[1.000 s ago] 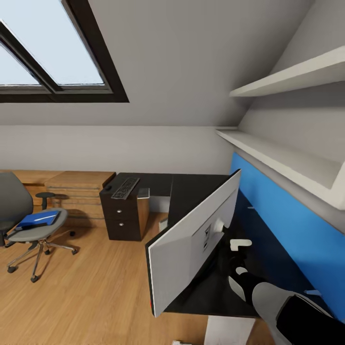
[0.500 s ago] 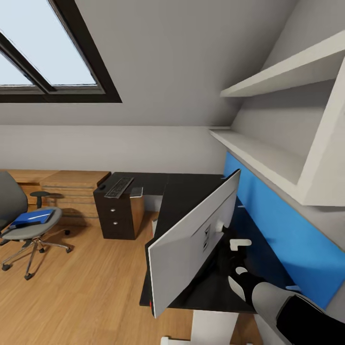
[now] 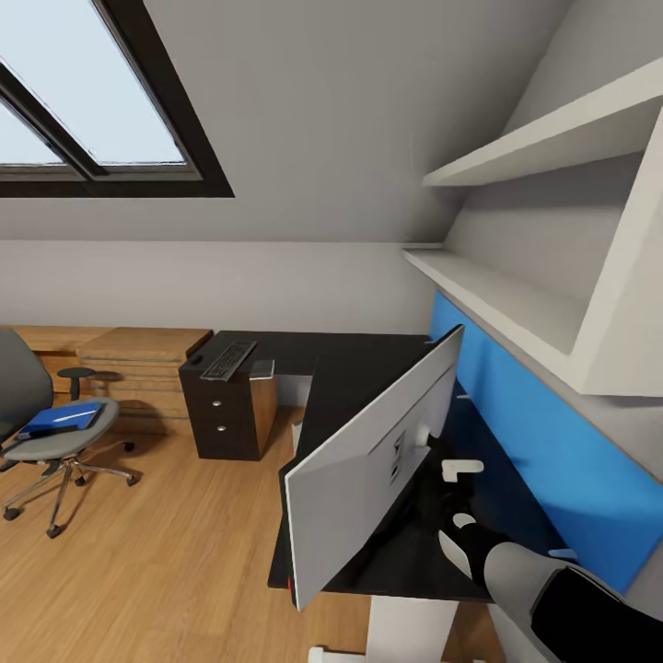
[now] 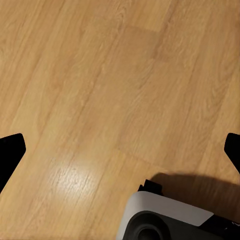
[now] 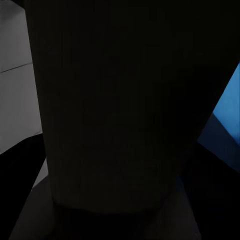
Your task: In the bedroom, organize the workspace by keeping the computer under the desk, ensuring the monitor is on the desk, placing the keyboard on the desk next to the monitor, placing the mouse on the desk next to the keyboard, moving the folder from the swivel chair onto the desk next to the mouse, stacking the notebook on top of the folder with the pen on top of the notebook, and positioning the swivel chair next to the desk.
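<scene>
Nothing has really shifted in the last half second; before that the head camera swung a bit, so the room slid left in frame, but the monitor moved along with me and stayed put in frame. Monitor [image 3: 368,470] sits lower centre of the head view, grey back toward us, tilted, over the black desk [image 3: 354,368]. Right gripper [image 3: 458,497] is tucked right behind its stand area, forearm coming up from the lower right corner. Can't tell if it's clamped on anything, the right wrist view is just dark. Left gripper [image 4: 120,150] hangs splayed wide over bare wood floor [image 4: 100,75]. Keyboard [image 3: 228,359] lies on the desk's far end, centre left. Blue folder [image 3: 63,417] rests on the swivel chair [image 3: 46,433], at the left edge.
</scene>
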